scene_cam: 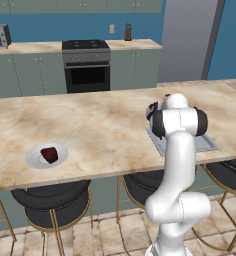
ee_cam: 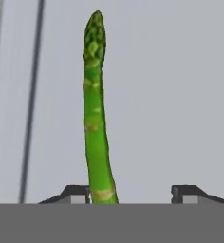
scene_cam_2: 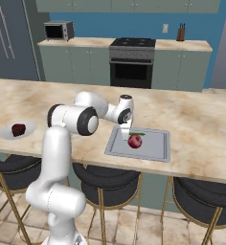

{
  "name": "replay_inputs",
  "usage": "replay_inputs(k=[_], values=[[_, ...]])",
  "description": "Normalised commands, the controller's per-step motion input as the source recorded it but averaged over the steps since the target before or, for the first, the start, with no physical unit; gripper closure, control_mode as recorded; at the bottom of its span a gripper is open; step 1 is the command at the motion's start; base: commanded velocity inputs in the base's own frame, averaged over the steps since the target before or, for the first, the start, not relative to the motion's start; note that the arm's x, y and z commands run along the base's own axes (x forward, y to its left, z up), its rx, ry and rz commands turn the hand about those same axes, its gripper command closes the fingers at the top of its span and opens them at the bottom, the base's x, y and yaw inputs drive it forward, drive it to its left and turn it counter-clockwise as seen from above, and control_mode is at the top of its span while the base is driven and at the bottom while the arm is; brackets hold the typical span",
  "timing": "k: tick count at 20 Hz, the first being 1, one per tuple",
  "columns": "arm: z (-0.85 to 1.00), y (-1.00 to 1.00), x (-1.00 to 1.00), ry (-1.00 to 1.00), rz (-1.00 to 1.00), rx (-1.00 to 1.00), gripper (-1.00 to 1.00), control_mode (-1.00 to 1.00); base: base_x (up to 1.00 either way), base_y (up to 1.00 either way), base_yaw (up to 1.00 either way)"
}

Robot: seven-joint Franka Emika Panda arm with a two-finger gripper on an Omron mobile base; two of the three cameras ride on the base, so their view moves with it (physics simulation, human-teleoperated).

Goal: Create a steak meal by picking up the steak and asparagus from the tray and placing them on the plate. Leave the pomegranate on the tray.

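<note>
In the right base view, going from the left, the plate (scene_cam_2: 17, 129) sits at the counter's (scene_cam_2: 196, 122) left end, at about nine o'clock from the arm's hand, with the steak (scene_cam_2: 18, 129) resting on its middle; well apart to the right lies the tray (scene_cam_2: 158, 152), and the claw (scene_cam_2: 125, 134) points down over the tray's left part; just beside it, at about four o'clock, the pomegranate (scene_cam_2: 135, 140) sits on the tray floor, and a thin strip of the asparagus (scene_cam_2: 137, 133) shows at the pomegranate's twelve o'clock; in the left base view the plate (scene_cam: 35, 158) with the steak (scene_cam: 49, 154) lies at about nine o'clock from the arm, and the tray (scene_cam: 208, 145) shows partly behind the arm's upper joints; in the hand view the asparagus (ee_cam: 95, 114) lies on the grey tray floor (ee_cam: 180, 95), its butt between the two finger tips and hard against the left one (ee_cam: 76, 193), its tip pointing to twelve o'clock; the right finger tip (ee_cam: 185, 193) stands clear of the stalk, so the claw (ee_cam: 130, 194) is spread wide and holds nothing; behind the counter stand a stove (scene_cam_2: 130, 62) and a microwave (scene_cam_2: 58, 30)
</note>
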Motion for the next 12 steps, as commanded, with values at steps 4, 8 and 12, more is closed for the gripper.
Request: replay_inputs(k=[4, 8, 12], values=[[-0.01, 0.00, 0.01, -0.03, 0.00, 0.00, 1.00, -1.00, 0.00, 0.00, 0.00], [-0.01, 0.05, 0.03, 0.00, 0.01, 0.00, 1.00, -1.00, 0.00, 0.00, 0.00], [0.19, 0.16, -0.05, 0.00, 0.07, 0.00, 1.00, -1.00, 0.00, 0.00, 0.00]])
